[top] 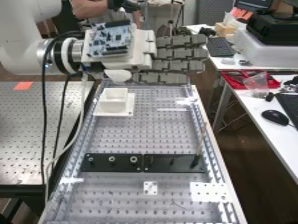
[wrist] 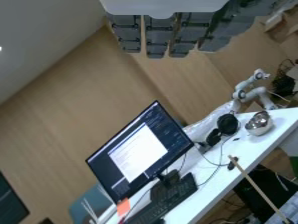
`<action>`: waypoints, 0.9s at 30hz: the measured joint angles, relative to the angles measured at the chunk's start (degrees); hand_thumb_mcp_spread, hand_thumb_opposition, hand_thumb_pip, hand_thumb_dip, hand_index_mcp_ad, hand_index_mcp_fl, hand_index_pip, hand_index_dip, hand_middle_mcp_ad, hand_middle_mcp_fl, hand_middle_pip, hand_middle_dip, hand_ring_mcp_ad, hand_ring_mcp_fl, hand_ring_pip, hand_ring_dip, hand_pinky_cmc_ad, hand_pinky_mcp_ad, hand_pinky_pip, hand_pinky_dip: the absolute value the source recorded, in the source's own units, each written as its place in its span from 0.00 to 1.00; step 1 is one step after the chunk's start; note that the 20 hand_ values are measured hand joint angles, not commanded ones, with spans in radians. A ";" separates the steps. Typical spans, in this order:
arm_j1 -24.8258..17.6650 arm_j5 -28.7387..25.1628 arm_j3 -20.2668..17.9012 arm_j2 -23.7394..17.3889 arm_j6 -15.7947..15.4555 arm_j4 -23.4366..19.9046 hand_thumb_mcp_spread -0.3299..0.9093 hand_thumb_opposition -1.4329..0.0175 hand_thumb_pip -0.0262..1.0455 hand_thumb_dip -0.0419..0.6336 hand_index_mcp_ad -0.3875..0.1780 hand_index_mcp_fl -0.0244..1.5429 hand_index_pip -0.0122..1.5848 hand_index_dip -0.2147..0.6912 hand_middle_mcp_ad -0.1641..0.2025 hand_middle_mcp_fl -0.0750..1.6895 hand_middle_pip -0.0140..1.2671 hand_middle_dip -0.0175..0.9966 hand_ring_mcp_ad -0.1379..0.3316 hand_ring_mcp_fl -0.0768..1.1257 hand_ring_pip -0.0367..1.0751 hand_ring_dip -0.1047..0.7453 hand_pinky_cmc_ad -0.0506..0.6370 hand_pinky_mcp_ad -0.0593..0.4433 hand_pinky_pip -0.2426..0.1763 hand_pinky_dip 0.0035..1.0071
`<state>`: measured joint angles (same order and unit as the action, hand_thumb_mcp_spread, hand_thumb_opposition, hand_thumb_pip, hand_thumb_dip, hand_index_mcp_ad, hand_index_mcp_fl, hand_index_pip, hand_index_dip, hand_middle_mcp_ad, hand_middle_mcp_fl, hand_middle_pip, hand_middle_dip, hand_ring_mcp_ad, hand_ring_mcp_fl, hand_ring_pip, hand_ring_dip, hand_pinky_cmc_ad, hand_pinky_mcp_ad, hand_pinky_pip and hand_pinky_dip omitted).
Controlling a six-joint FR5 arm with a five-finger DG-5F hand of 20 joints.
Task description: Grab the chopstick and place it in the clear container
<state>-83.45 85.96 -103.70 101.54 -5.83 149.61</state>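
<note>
My hand (top: 174,54), fingers straight and empty, hangs over the far end of the bench (top: 159,137), while the chopstick (top: 201,140) stands in the black rack (top: 178,169) at near right, likely propped so I can pinch its shaft for the far-left container (top: 113,107).

the arm (top: 18,30) is plain white, the hand (top: 179,53) dark grey, and the circuit board (top: 111,38) blue with white. the worktop (top: 126,192) is silvery grey, patterned with rows of small dark dots. on it, the square container (top: 114,102) is white, the long block (top: 174,163) black, the chopstick (top: 200,142) tan. an orange-red patch (top: 23,86) brightens the dotted grey table (top: 40,130); the tray (top: 231,76) is red, the mouse (top: 275,117) black.
</note>
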 joint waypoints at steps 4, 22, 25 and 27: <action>0.70 -0.98 -1.06 2.31 4.52 -3.58 0.27 0.99 0.06 0.04 0.64 0.03 0.01 0.23 0.44 0.04 0.02 0.06 0.29 0.07 0.04 0.15 0.07 0.12 0.55 0.02; 2.07 -8.11 0.30 11.30 16.73 -8.62 0.45 0.54 0.46 0.05 0.66 0.06 0.05 0.44 0.42 0.09 0.11 0.16 0.54 0.06 0.08 0.15 0.35 0.32 0.33 0.45; 1.98 -9.56 0.50 12.30 17.91 -9.66 0.46 0.53 0.47 0.12 0.67 0.08 0.05 0.48 0.44 0.10 0.11 0.22 0.57 0.06 0.08 0.15 0.35 0.32 0.31 0.46; 1.91 -10.41 0.58 12.72 18.56 -10.45 0.46 0.52 0.49 0.17 0.66 0.11 0.05 0.50 0.43 0.12 0.11 0.25 0.57 0.06 0.08 0.15 0.35 0.32 0.32 0.46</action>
<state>-81.55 75.55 -103.12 114.27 12.73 139.16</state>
